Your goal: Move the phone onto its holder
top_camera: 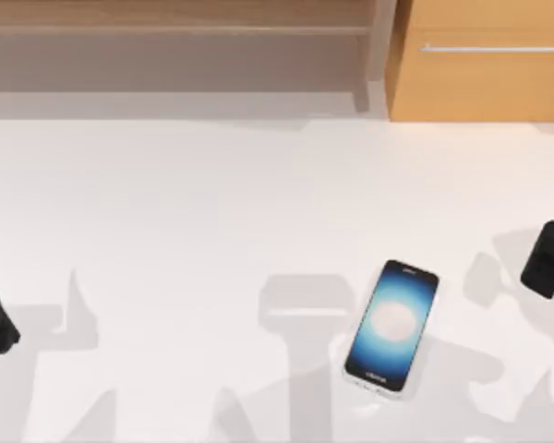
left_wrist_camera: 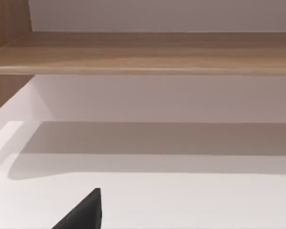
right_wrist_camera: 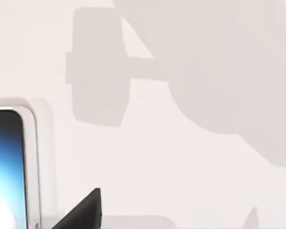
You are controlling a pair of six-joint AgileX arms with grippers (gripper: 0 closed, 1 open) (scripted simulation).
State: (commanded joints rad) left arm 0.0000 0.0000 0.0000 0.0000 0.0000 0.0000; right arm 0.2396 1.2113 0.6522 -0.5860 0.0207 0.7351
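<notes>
One phone (top_camera: 392, 324) flat on table (top_camera: 212, 212); right gripper (top_camera: 547, 258) near, grip state unclear.

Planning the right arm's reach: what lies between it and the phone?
Bare white table, crossed by shadows, separates the right pincer from the phone in the top view.

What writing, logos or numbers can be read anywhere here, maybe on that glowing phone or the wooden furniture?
No text can be read.
The phone, lying screen up on the white table, carries small marks near its two short ends, too blurred to make out.
Its screen has just a blue-white glow.
The wooden cabinet bears no lettering.
</notes>
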